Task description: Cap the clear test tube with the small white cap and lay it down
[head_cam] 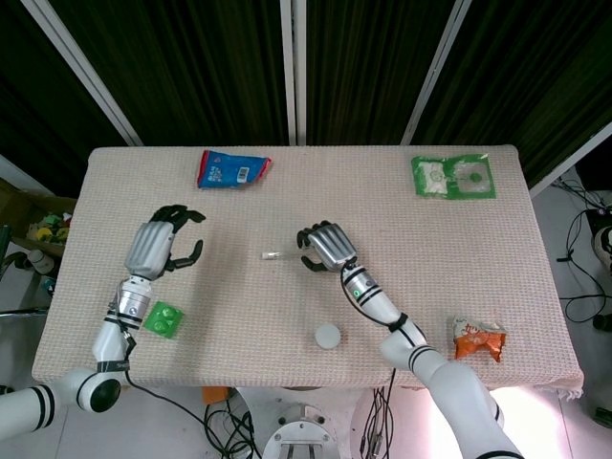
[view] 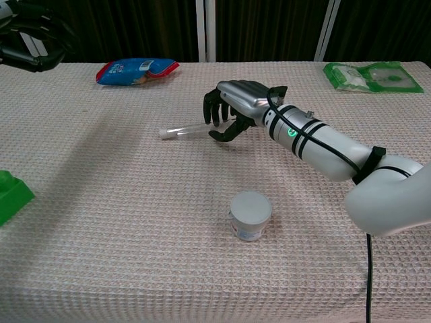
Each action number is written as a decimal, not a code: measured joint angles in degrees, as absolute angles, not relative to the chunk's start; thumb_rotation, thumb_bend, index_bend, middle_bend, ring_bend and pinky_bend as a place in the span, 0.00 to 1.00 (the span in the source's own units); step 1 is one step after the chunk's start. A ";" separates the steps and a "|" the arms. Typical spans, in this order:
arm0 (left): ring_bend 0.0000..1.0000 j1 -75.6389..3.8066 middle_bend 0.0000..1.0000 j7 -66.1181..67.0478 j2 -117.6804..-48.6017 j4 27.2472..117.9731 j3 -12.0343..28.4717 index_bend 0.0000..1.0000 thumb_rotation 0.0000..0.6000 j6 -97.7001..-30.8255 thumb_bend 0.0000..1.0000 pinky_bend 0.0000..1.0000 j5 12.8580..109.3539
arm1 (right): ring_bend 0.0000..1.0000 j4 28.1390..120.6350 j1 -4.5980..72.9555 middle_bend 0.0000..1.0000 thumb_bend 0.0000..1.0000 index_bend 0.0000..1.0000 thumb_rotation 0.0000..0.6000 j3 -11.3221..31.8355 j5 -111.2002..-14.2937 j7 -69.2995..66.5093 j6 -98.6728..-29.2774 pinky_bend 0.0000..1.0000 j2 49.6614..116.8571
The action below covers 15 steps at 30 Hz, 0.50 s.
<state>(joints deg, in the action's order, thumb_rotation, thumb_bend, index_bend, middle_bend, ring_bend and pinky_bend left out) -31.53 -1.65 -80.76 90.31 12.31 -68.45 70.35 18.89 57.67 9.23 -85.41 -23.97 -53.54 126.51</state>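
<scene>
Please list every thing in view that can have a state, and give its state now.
test tube: capped, lying on the table beside the right hand
white cap: on the tube's end
right hand: fingers apart, low over the table, holds nothing
left hand: fingers apart, empty
small white jar: upright, lid on

Clear capped test tube [view: 183,129] lies on woven beige table [view: 101,202], just left of right hand [view: 232,108]; small white round jar [view: 250,215] nearer the front edge, left hand [head_cam: 158,246] far left.

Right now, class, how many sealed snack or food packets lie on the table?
3: a blue packet at the far left, a green packet at the far right, an orange packet near the front right edge.
</scene>
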 measured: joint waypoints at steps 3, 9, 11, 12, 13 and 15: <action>0.17 -31.27 0.32 -1.79 -80.51 90.54 12.38 0.29 0.80 -68.80 0.44 0.16 70.76 | 0.33 20.39 57.22 0.43 0.23 0.41 1.00 9.41 -84.81 -22.27 -53.07 0.31 125.81; 0.17 -30.69 0.32 -1.40 -78.85 91.09 12.25 0.29 0.80 -68.79 0.44 0.15 70.89 | 0.25 25.49 55.65 0.34 0.18 0.23 1.00 9.47 -84.22 -19.08 -53.45 0.26 122.15; 0.17 -30.42 0.32 -0.98 -77.49 91.52 12.08 0.29 0.80 -68.45 0.44 0.15 70.71 | 0.25 28.10 54.82 0.33 0.18 0.21 1.00 9.41 -84.10 -17.79 -53.92 0.26 120.11; 0.17 -30.26 0.31 -0.75 -76.73 91.79 12.00 0.30 0.80 -68.29 0.44 0.15 70.55 | 0.25 30.28 54.12 0.32 0.18 0.21 1.00 9.41 -83.97 -16.88 -54.39 0.26 118.44; 0.17 -30.01 0.31 -0.41 -75.53 92.23 11.88 0.30 0.80 -68.08 0.44 0.15 70.30 | 0.25 32.20 53.50 0.32 0.18 0.21 1.00 9.42 -83.83 -16.15 -54.82 0.26 117.00; 0.17 -29.48 0.31 0.16 -73.36 93.01 11.64 0.30 0.80 -67.78 0.44 0.15 69.82 | 0.25 37.59 51.83 0.32 0.18 0.21 1.00 9.50 -83.36 -14.25 -55.94 0.26 113.12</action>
<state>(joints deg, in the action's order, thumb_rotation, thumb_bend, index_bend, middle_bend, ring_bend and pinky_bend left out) -29.48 0.16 -73.36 93.01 11.64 -67.78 69.82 37.59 51.83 9.50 -83.36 -14.25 -55.94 113.12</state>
